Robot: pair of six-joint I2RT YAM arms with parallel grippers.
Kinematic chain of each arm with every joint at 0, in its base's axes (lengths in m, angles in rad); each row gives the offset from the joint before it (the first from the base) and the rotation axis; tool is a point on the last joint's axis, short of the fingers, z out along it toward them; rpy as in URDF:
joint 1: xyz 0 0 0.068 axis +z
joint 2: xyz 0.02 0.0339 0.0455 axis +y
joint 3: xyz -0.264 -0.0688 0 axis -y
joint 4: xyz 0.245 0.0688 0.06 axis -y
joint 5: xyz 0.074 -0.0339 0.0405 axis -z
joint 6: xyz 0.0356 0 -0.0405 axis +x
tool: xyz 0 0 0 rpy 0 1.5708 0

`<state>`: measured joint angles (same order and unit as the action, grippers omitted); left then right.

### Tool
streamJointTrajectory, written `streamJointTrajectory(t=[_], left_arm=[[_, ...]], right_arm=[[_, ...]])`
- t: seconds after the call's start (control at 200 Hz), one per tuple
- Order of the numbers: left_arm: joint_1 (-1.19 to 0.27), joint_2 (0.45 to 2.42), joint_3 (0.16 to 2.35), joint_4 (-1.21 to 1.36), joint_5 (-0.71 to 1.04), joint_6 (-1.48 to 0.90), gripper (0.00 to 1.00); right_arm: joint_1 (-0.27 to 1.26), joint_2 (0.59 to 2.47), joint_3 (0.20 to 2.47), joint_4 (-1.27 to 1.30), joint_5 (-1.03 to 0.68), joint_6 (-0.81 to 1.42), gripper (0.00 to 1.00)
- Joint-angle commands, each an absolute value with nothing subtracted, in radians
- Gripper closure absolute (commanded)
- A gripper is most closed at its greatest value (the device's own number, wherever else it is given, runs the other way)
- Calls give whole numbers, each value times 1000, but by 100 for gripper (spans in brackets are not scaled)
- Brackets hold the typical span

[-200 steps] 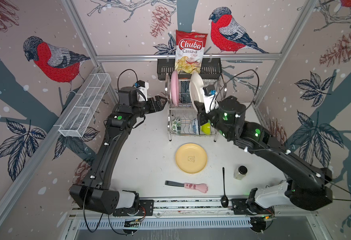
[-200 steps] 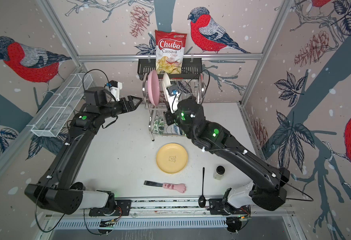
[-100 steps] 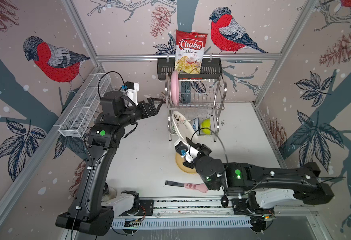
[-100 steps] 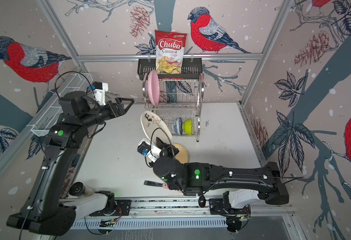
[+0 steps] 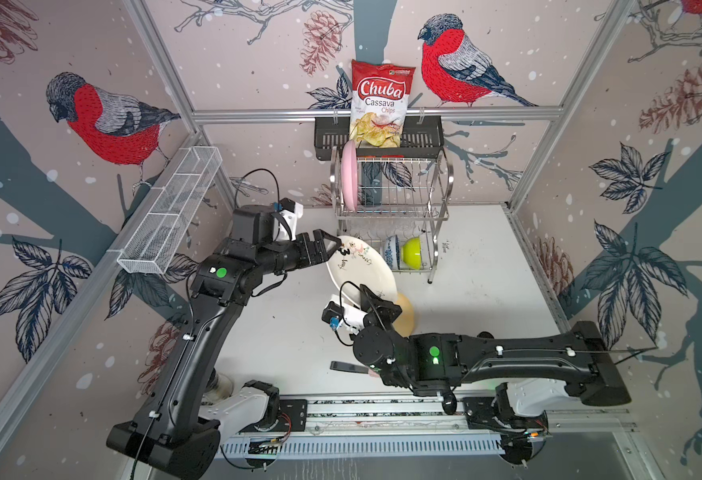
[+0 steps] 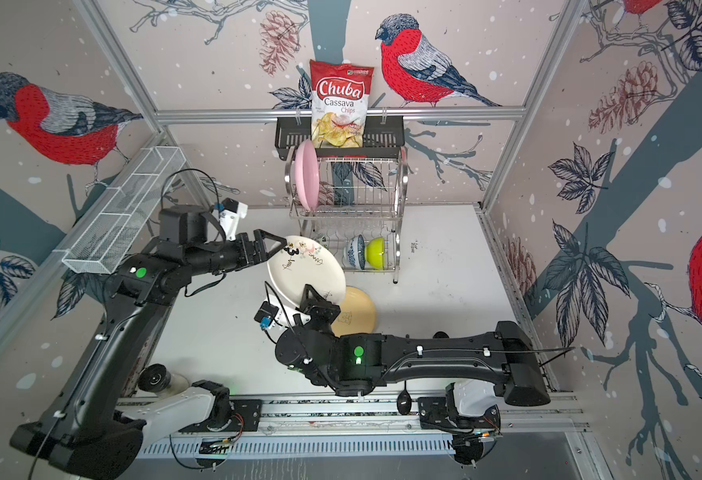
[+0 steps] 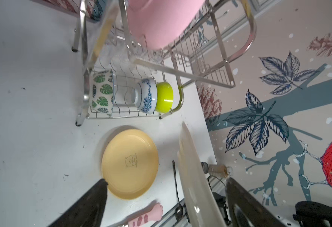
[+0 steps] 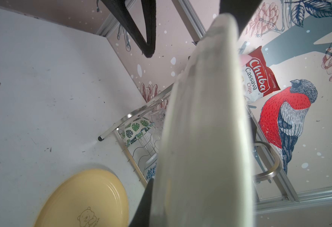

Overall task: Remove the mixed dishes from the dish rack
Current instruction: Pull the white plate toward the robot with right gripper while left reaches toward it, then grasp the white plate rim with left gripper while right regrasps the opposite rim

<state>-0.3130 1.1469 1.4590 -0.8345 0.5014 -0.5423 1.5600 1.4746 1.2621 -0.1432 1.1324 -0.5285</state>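
My right gripper is shut on the near rim of the drawing-decorated white plate, holding it tilted on edge above the table. My left gripper is open, its fingers straddling the plate's far rim with gaps on both sides. The cream-yellow plate lies flat on the table, partly under the white one. The dish rack holds the pink plate on top. Below sit the green-leaf bowl, blue-white bowl and lime bowl.
A black basket with a chips bag hangs behind the rack. A white mesh tray lines the left wall. Near the front rail lie a black spoon, a pink paw-handled spatula and a small jar.
The right gripper has carried the white plate out of the rack's top tier, forward and down over the yellow plate. The left arm pulled back, then reached to the plate's far rim.
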Motion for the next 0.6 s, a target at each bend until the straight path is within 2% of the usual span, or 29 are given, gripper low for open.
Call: streamJointTrajectory(t=[0.0, 0.22, 0.295, 0.555, 0.595], left_arm=[[-332, 1173, 1438, -844, 525, -523, 14], [-376, 1223, 1423, -791, 563, -535, 30], [-393, 1233, 1421, -790, 553, -538, 42], [-413, 1241, 1390, -790, 543, -535, 70], [-414, 1241, 1383, -793, 542, -535, 77]], right_arm=[[1543, 1481, 1271, -28, 1167, -561, 100], [1505, 1501, 1264, 50, 1168, -668, 100], [1495, 1511, 1256, 102, 1178, -722, 100], [1464, 1538, 1243, 191, 1188, -823, 100], [1462, 1541, 1244, 196, 1186, -827, 100]])
